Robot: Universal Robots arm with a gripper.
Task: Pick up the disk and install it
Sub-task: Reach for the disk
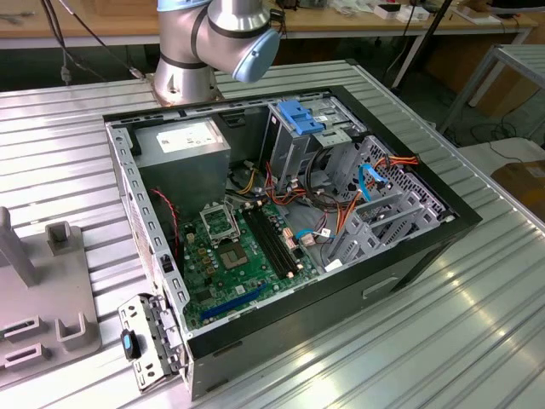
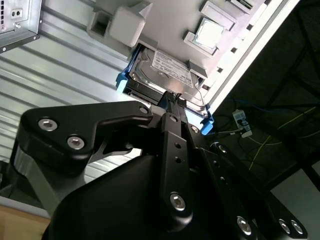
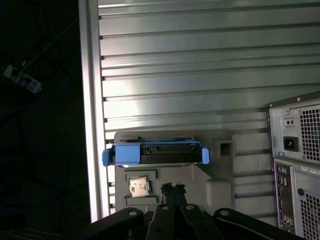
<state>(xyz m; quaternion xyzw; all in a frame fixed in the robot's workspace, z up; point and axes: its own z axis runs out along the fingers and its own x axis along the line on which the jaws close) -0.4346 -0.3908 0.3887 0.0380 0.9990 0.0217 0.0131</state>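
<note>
A ribbed aluminium table [image 1: 477,341] carries an open computer case [image 1: 400,264] lying on its side, its green board and tangle of wires showing. The grey arm [image 1: 217,38] rises from the table just behind the case. On the exterior view's left of the case lies a grey moulded tray [image 1: 51,298] with pockets and posts. In the first wrist view this tray sits just beside the rear panel of the case, close to the table's edge. The disk [image 3: 155,152], grey metal in a bright blue frame, rests in a pocket of the tray on the side away from the case's rear panel. A small silver square chip [image 3: 139,186] lies in another pocket near it. The black gripper [image 3: 173,189] hangs over the tray close to the disk, its fingers pressed together with nothing between them. Beyond the table edge, away from the case, the floor is dark, with a white power strip [image 2: 241,120] and loose cables. Behind the case in the exterior view stand wooden benches [image 1: 85,21] and a second pale table [image 1: 519,60].
</note>
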